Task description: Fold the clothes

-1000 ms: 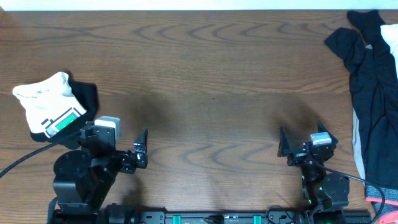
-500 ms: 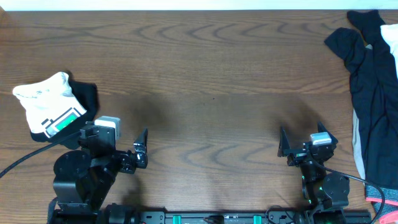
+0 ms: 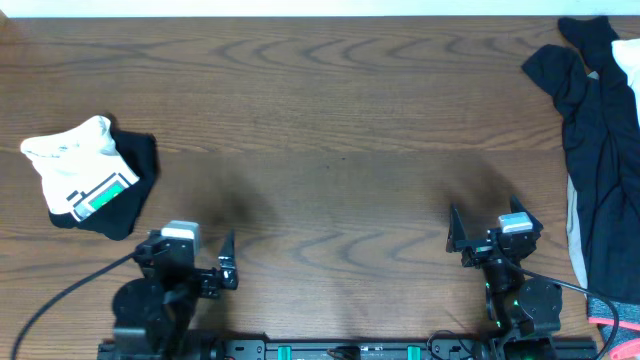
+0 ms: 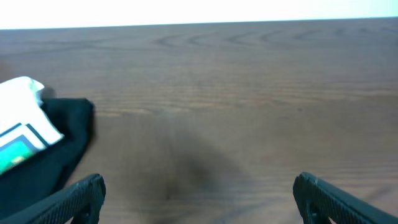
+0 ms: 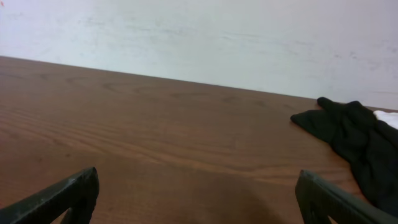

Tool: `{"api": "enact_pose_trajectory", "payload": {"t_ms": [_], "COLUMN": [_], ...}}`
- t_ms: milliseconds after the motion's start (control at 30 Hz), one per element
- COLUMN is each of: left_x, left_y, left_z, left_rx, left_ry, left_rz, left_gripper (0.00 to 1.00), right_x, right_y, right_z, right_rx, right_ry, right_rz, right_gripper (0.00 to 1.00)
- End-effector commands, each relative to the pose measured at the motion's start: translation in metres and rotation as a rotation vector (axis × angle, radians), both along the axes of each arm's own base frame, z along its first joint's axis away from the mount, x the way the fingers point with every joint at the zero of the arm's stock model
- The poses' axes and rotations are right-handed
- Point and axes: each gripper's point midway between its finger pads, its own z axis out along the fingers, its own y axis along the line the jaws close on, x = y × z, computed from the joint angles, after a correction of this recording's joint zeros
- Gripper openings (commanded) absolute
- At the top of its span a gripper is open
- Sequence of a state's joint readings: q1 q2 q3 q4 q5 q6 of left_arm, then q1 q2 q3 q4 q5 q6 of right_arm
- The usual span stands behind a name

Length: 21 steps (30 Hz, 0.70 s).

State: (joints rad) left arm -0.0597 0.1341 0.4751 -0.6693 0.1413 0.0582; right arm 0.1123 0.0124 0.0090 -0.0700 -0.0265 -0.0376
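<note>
The table (image 3: 330, 100) is smooth dark wood with visible grain and a faint sheen. At nine o'clock the white T-shirt (image 3: 70, 150) is soft matt cloth. The dark clothes (image 3: 600, 150) at three o'clock are matt, crumpled fabric. The left gripper (image 4: 199, 190) and right gripper (image 5: 196, 183) look like matt black plastic.

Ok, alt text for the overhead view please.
A white T-shirt with a green-and-black print lies on a black garment at the brown wooden table's left; loose black and white clothes sit far right. Left fingers and right fingers stand open, empty.

Wooden table (image 4: 236, 93), white T-shirt (image 4: 22, 121) with green print laid on black garment (image 4: 59, 146) at 9 o'clock, left gripper (image 4: 199, 199) spread wide at 8 o'clock
</note>
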Motion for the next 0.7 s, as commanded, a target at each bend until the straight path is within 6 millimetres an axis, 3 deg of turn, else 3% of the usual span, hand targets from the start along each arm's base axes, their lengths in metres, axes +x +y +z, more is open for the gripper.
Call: {"api": "enact_pose_trajectory", "payload": {"t_ms": [0,333,667], "left_x": [0.008,0.051,0.051], "left_y": [0.004,0.005,0.005], "left_z": [-0.020,-0.050,-0.049], "left_rx": [0.021,0.010,0.011], "left_ry": [-0.056,-0.269,-0.272], "left_rz": [0.018,0.037,0.036], "left_gripper": [0.98,0.98,0.98], "right_x": [0.000,0.000,0.000], "right_y": [-0.001,-0.001,-0.001], "right_z": [-0.001,-0.001,-0.001], "right_rx": [-0.012,-0.012,-0.012], "right_ry": [-0.002,-0.002,-0.002], "right_rz": [-0.003,-0.003,-0.003], "right_gripper": [0.99,0.99,0.99]}}
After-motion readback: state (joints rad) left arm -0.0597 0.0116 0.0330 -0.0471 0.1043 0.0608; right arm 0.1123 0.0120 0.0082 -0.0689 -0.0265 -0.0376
